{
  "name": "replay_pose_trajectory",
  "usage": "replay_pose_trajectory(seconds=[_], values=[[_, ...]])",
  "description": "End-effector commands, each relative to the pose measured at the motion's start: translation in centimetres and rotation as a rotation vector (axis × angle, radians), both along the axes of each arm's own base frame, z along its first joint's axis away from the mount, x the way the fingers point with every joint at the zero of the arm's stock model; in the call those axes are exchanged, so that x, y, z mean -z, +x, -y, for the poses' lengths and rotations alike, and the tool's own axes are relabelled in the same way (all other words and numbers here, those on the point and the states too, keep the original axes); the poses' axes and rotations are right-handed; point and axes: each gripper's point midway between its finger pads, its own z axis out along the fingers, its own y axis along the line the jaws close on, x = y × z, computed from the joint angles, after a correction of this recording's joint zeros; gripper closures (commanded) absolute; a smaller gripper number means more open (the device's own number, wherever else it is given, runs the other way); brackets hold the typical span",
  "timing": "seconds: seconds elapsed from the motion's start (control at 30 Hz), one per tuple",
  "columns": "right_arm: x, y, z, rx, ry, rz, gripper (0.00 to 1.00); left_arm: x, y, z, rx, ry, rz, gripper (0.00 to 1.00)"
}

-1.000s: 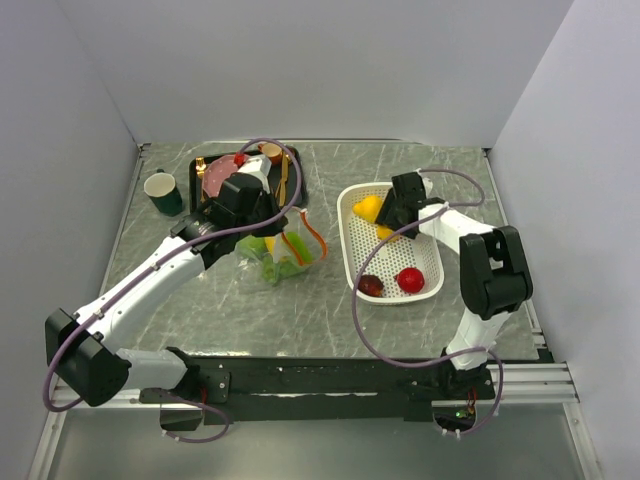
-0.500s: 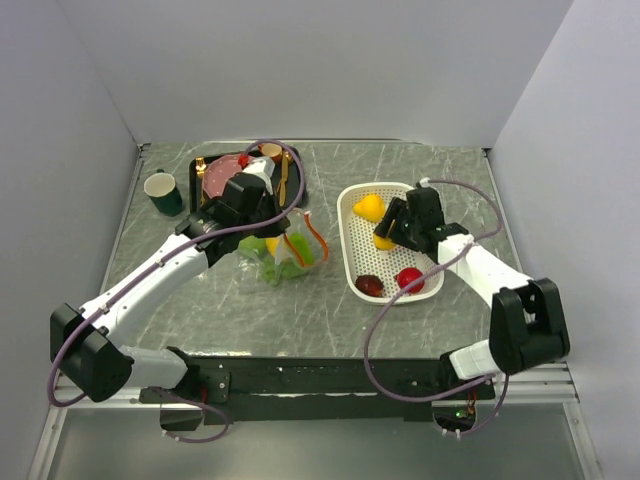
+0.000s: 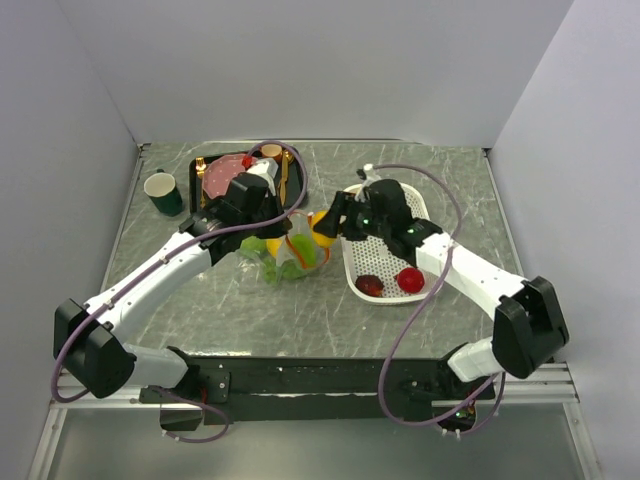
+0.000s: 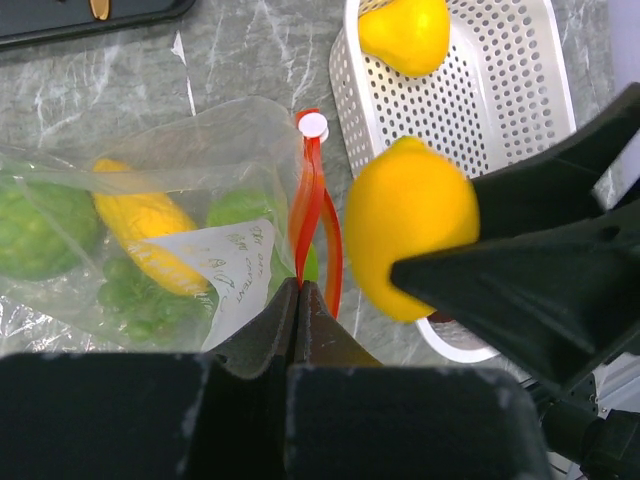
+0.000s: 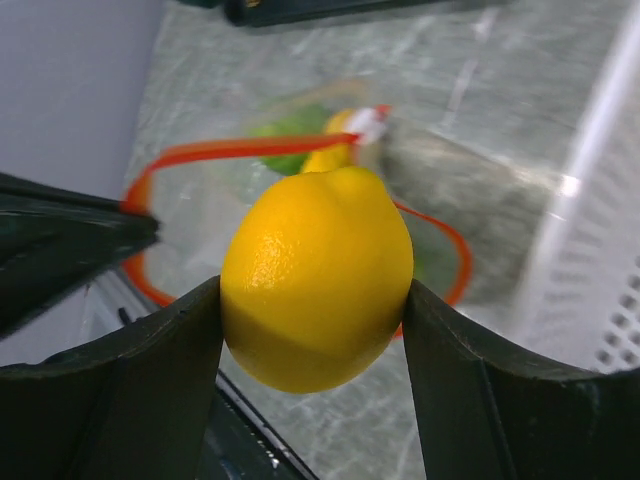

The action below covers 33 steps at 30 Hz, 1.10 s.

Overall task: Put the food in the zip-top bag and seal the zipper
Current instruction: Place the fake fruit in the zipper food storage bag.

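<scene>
The clear zip-top bag (image 3: 283,258) lies mid-table, its orange-red zipper (image 4: 312,195) gaping in a loop. Inside it are yellow corn (image 4: 150,242) and green pieces (image 4: 40,228). My left gripper (image 4: 298,286) is shut on the near lip of the bag's mouth, right at the zipper. My right gripper (image 5: 315,300) is shut on a yellow lemon (image 5: 318,275) and holds it in the air just right of the bag's mouth (image 3: 322,228). A second lemon (image 4: 405,35), a red piece (image 3: 408,280) and a dark purple piece (image 3: 371,286) lie in the basket.
The white perforated basket (image 3: 349,258) stands right of the bag, partly under my right arm. At the back left are a black tray (image 3: 297,188) with a pink plate (image 3: 218,180) and gold cutlery, and a dark green cup (image 3: 164,192).
My right arm has lifted a lemon out of the basket and swung it left to the bag's mouth. The left gripper has kept its hold on the bag's lip.
</scene>
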Motion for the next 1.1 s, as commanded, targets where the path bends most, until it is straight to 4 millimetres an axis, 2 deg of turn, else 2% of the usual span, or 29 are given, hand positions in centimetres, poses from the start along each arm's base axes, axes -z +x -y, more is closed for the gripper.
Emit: replay_pose_trajectory(seconds=[0.0, 0.03, 0.1, 0.3, 0.5, 0.6, 0.67, 0.93, 0.97, 1.07], values=[[-1.6, -0.4, -3.8, -0.143, 0.073, 0.04, 0.61, -2.7, 0.1, 0.4, 0.018, -0.052, 0.064, 0.99], [-1.9, -0.3, -4.5, -0.167, 0.092, 0.05, 0.61, -2.7, 0.0, 0.4, 0.023, -0.052, 0.062, 0.99], [-1.0, -0.3, -5.6, -0.197, 0.08, 0.021, 0.61, -2.9, 0.0, 0.4, 0.026, -0.05, 0.063, 0.99], [0.6, -1.9, -8.3, -0.283, 0.058, -0.014, 0.6, -4.3, -0.1, -0.4, -0.003, -0.059, 0.107, 0.99], [0.9, -2.6, -10.4, -0.358, 0.062, -0.017, 0.53, -6.2, -0.4, -1.4, -0.041, -0.077, 0.151, 0.99], [0.0, -2.6, -11.2, -0.386, 0.093, 0.008, 0.5, -6.7, -0.5, -2.0, -0.06, -0.065, 0.163, 0.99], [-0.5, -3.1, -11.8, -0.42, 0.122, 0.016, 0.46, -6.8, -0.6, -2.2, -0.066, -0.06, 0.159, 0.99], [-1.3, -2.5, -13.2, -0.415, 0.197, 0.0, 0.3, -8.4, -0.7, -2.4, -0.083, -0.098, 0.187, 0.99], [-1.7, -2.6, -13.6, -0.424, 0.203, 0.005, 0.21, -8.6, -0.7, -2.5, -0.087, -0.096, 0.192, 0.99], [-1.9, -2.3, -13.7, -0.419, 0.194, 0.018, 0.14, -8.8, -0.6, -3.1, -0.118, -0.084, 0.205, 0.99]])
